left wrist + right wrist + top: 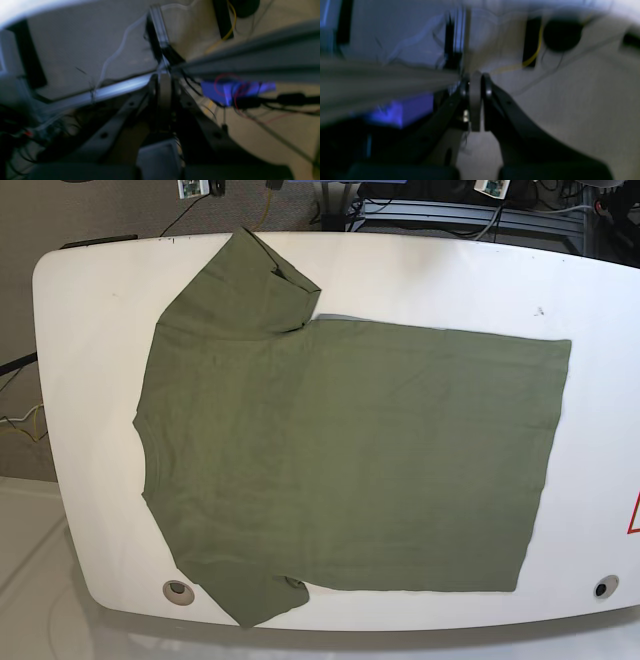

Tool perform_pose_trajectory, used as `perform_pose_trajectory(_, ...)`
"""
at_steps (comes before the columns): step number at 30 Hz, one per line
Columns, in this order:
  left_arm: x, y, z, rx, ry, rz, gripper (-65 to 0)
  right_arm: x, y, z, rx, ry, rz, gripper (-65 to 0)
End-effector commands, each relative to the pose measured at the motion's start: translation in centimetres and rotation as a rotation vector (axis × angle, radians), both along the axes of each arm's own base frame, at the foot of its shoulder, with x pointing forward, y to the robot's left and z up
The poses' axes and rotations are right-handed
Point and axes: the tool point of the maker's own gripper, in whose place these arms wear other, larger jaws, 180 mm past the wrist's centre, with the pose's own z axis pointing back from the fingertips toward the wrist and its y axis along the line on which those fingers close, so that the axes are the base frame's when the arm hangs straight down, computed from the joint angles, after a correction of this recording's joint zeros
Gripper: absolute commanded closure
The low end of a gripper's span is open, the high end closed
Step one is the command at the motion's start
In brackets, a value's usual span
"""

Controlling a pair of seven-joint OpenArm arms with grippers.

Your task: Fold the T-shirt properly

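The olive-green T-shirt (350, 450) lies spread flat on the white table (90, 330) in the base view, collar toward the left and hem toward the right. One sleeve reaches the far edge and the other hangs at the near edge. Only a small part of each arm shows at the top edge of the base view. In the left wrist view, my left gripper (163, 80) is shut with nothing between its fingers, against a blurred background of floor and frame. My right gripper (475, 86) is also shut and empty in its own blurred view. The shirt appears in neither wrist view.
The table has rounded corners and two round holes (179, 590) (601, 588) near its front edge. Cables and equipment (470, 205) lie beyond the far edge. Both wrist views show a metal frame rail (250, 57), a yellow cable (532, 58) and a blue-lit box (225, 91).
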Motion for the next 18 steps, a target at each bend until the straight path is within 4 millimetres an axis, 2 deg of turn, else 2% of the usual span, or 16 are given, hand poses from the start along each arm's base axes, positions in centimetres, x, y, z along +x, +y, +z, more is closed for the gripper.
perform_pose_trajectory(1, 1.2, -0.2, 1.7, -0.013, -0.061, 0.001, 0.0, 0.9, 0.1, 1.3, 0.010, -0.042, 0.004, 0.0)
perform_pose_trajectory(7, 2.4, 0.4, 2.5, -0.004, -0.087, 0.008, -0.2, 2.9, 0.9, 2.7, 0.048, -0.100, -0.001, -0.3)
perform_pose_trajectory(9, 2.8, 1.0, 2.3, -0.002, -0.080, 0.003, -0.4, 4.0, 1.5, 4.1, 0.111, -0.135, -0.027, -0.6)
perform_pose_trajectory(11, 3.0, 1.3, 2.2, -0.002, -0.078, 0.002, 0.0, 4.6, 1.8, 4.6, 0.142, -0.152, -0.038, -0.7)
perform_pose_trajectory(17, 4.5, 2.7, 2.2, 0.024, -0.099, 0.013, 0.0, 6.3, 2.2, 5.3, 0.199, -0.186, -0.054, -0.9)
perform_pose_trajectory(18, 5.4, 3.2, 2.3, 0.038, -0.116, 0.023, -1.8, 6.9, 2.1, 5.1, 0.191, -0.185, -0.051, -0.8)
